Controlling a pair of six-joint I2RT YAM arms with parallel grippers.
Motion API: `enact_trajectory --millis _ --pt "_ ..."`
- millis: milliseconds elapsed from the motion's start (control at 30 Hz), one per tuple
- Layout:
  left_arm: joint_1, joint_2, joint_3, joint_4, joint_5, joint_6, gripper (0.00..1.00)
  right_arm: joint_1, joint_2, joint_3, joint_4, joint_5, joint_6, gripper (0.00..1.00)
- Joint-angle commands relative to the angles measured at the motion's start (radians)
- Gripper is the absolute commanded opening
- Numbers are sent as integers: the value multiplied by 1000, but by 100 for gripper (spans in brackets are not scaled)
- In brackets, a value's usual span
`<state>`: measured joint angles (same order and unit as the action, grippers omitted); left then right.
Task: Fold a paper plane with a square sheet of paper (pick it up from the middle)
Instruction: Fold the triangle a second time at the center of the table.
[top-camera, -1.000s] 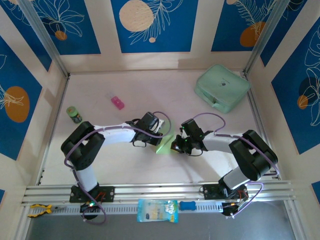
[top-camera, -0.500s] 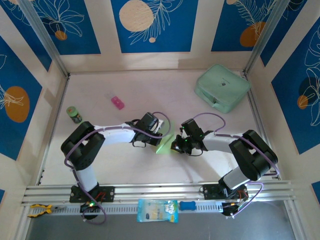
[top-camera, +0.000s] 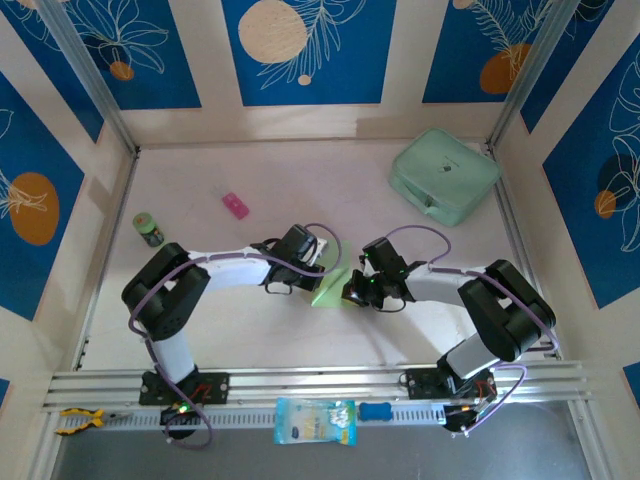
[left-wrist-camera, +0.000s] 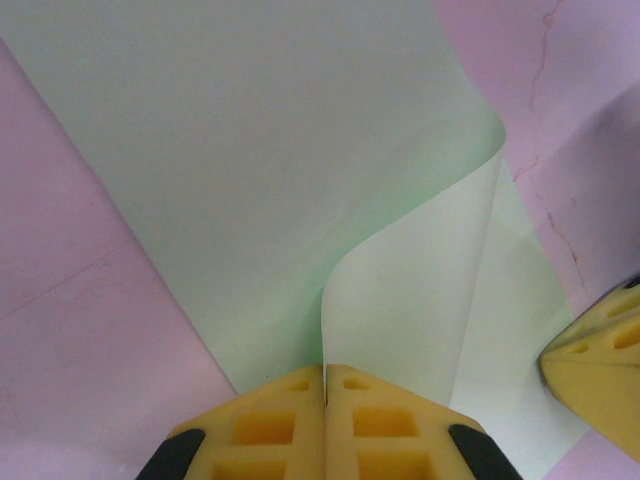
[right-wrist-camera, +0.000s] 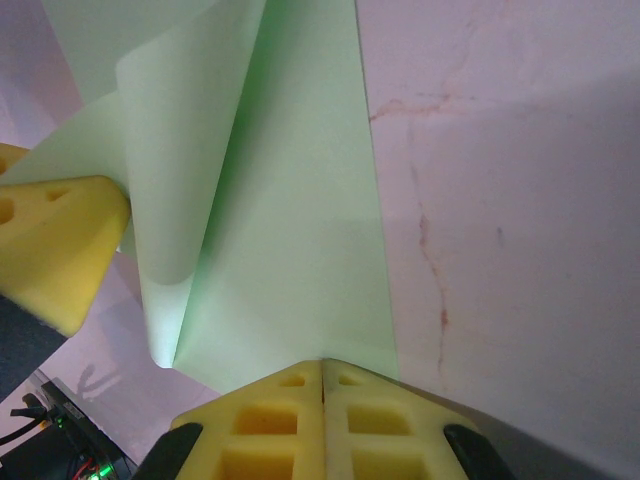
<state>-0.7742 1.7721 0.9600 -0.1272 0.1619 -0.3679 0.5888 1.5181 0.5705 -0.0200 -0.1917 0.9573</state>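
The square sheet of paper (top-camera: 328, 290) is pale green and lies partly folded on the pinkish table between my two arms. My left gripper (left-wrist-camera: 325, 368) is shut on a raised flap of the sheet (left-wrist-camera: 250, 150), whose curled edge runs into the seam between the yellow fingers. My right gripper (right-wrist-camera: 322, 362) is shut on the flat part of the sheet (right-wrist-camera: 300, 200) near its edge. In the top view the left gripper (top-camera: 322, 274) and the right gripper (top-camera: 350, 292) stand close together at the paper.
A thick mint-green zip case (top-camera: 444, 176) sits at the back right. A small pink item (top-camera: 235, 205) and a little green can (top-camera: 148, 229) lie at the left. A blue-and-white packet (top-camera: 314, 420) rests on the front rail.
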Motion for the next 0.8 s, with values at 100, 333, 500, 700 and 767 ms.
enact_trajectory --millis 100,333,500,700,767 --pt "11 8 -8 19 16 9 0 -5 14 11 -61 -19 -17 3" --pt "11 24 1 10 8 17 0 -7 14 16 -72 -26 -23 3" --pt "12 32 -5 8 2 15 0 -10 12 17 -75 -25 -25 3" --pt "12 44 -5 13 21 22 0 -13 11 19 -78 -26 -28 4" --pt "11 46 -3 11 21 26 0 -20 10 19 -85 -26 -29 4"
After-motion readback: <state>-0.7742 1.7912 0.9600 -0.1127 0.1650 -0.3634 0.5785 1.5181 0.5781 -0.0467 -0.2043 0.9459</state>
